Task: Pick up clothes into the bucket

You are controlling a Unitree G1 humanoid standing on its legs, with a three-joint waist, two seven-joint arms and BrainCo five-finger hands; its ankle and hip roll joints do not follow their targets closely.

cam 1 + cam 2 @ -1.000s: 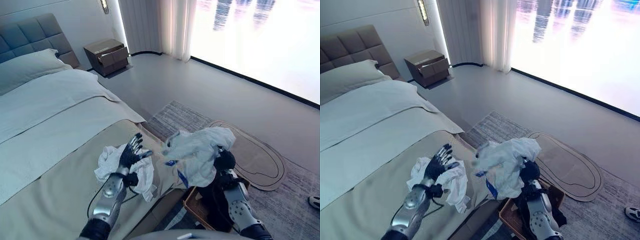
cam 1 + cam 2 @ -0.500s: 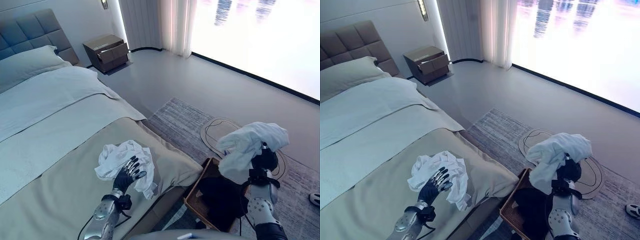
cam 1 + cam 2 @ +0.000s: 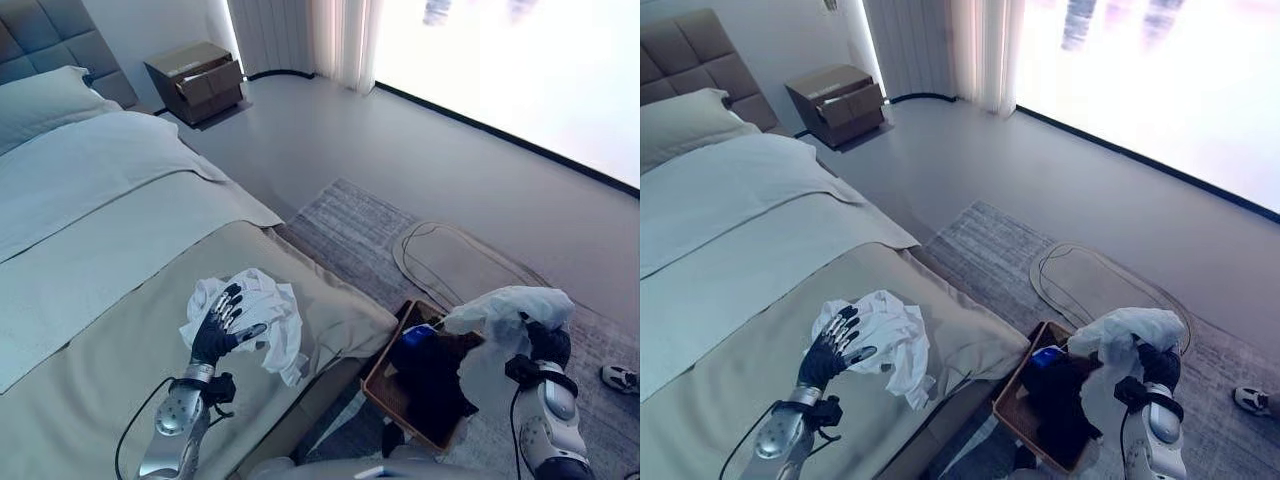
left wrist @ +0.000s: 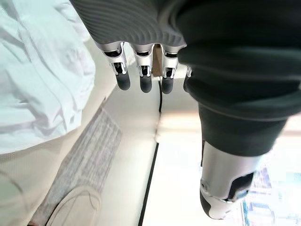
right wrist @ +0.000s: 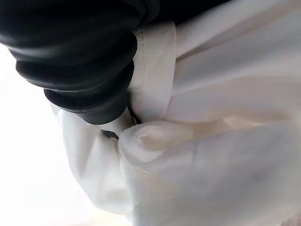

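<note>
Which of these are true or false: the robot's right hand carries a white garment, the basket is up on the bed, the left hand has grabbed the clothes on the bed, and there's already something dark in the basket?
1. The right hand carries a white garment. True; the cloth drapes over it beside the basket.
2. The basket is on the bed. False; it stands on the rug beside the bed.
3. The left hand has grabbed the white clothes on the bed. False; its fingers are spread open next to the pile.
4. Something dark is in the basket. True; dark clothing lies inside.
</note>
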